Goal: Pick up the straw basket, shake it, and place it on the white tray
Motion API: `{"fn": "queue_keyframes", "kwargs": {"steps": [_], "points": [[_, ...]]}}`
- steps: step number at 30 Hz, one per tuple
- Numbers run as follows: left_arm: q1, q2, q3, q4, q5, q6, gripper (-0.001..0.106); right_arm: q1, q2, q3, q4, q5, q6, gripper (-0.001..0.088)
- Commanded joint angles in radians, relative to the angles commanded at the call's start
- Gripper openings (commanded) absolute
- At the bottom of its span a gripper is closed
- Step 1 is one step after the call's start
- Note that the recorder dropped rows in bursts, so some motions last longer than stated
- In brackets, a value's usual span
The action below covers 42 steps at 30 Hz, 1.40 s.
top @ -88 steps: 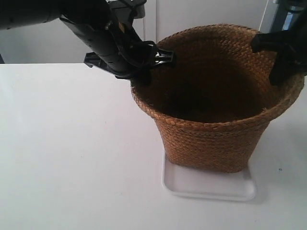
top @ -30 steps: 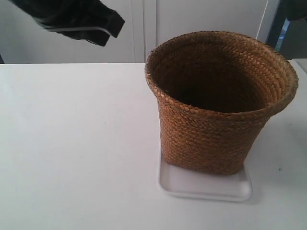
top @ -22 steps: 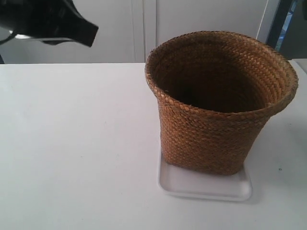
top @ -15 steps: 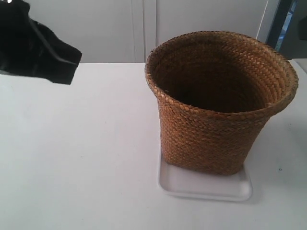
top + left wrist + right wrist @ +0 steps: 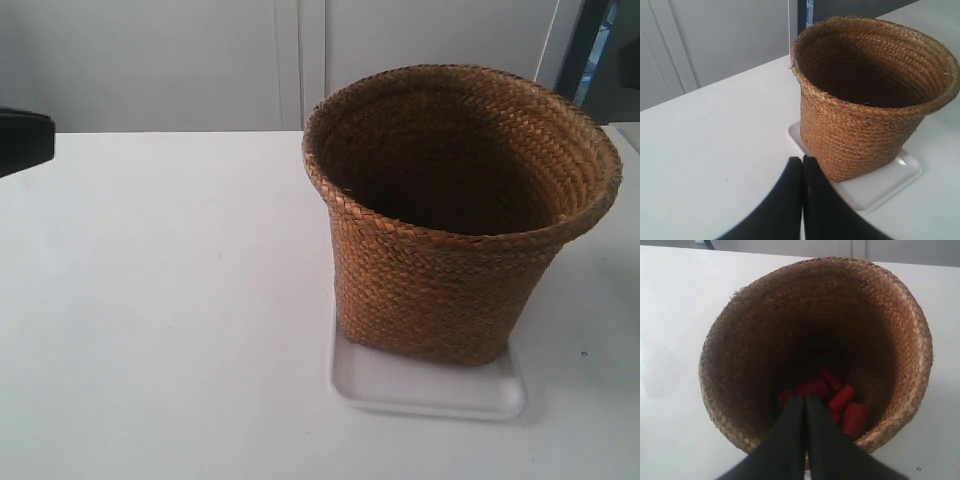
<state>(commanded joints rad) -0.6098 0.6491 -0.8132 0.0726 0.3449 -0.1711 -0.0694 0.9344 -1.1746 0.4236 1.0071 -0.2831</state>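
so the straw basket [image 5: 440, 280] sits upright on the white tray [image 5: 430, 395] around 4 o'clock on the tabletop [image 5: 160, 300], my left gripper [image 5: 802, 160] closed on nothing and pointing its way, right gripper [image 5: 805, 399] closed too, up above its mouth.

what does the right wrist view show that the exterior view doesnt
Only the right wrist view: red cylinder-shaped pieces lying at the bottom of the straw basket, and the right tool, shut, in front of the basket's opening. Only the exterior view: the white tray under the basket, the basket's outer wall, and a dark arm part at that view's left edge; the basket's inside is just dark there. Both: the basket and the white table.
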Motion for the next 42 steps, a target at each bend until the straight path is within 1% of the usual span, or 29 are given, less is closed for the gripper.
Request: {"fn": "queue_keyframes", "kwargs": {"steps": [8,10,11,12,14,15,16,17,18,19,22,24,28,34,39,42], "points": [[0.0,-0.002,0.0,0.021,-0.007,0.018,0.0,0.0,0.0,0.0,0.0,0.0,0.0,0.0],[0.0,-0.002,0.0,0.109,0.009,0.022,0.0,0.0,0.0,0.0,0.0,0.0,0.0,0.0],[0.021,-0.01,0.004,0.12,0.066,0.022,0.0,0.0,0.0,0.0,0.0,0.0,0.0,0.0],[0.047,-0.015,0.009,0.117,0.1,0.022,0.0,0.0,0.0,0.0,0.0,0.0,0.0,0.0],[0.157,-0.024,0.05,0.117,0.11,0.022,0.0,0.0,0.0,0.0,0.0,0.0,0.0,0.0],[0.228,-0.041,0.086,0.115,0.105,0.015,0.0,0.0,0.0,0.0,0.0,0.0,0.0,0.0],[0.279,-0.057,0.108,0.112,0.1,0.009,0.0,0.0,0.0,0.0,0.0,0.0,0.0,0.0],[0.34,-0.087,0.153,0.096,0.082,0.009,0.0,0.0,0.0,0.0,0.0,0.0,0.0,0.0],[0.381,-0.117,0.186,0.092,0.065,0.009,0.0,0.0,0.0,0.0,0.0,0.0,0.0,0.0],[0.433,-0.171,0.231,0.089,0.04,0.009,0.0,0.0,0.0,0.0,0.0,0.0,0.0,0.0],[0.497,-0.264,0.314,0.089,0.0,0.014,0.0,0.0,0.0,0.0,0.0,0.0,0.0,0.0],[0.529,-0.324,0.362,0.093,-0.027,0.014,0.0,0.0,0.0,0.0,0.0,0.0,0.0,0.0],[0.588,-0.421,0.449,0.093,-0.079,0.014,0.0,0.0,0.0,0.0,0.0,0.0,0.0,0.0],[0.639,-0.532,0.553,0.093,-0.171,0.014,0.0,0.0,0.0,0.0,0.0,0.0,0.0,0.0],[0.647,-0.623,0.622,0.08,-0.204,0.01,0.0,0.0,0.0,0.0,0.0,0.0,0.0,0.0],[0.647,-0.649,0.662,0.052,-0.261,0.01,0.0,0.0,0.0,0.0,0.0,0.0,0.0,0.0]]}}
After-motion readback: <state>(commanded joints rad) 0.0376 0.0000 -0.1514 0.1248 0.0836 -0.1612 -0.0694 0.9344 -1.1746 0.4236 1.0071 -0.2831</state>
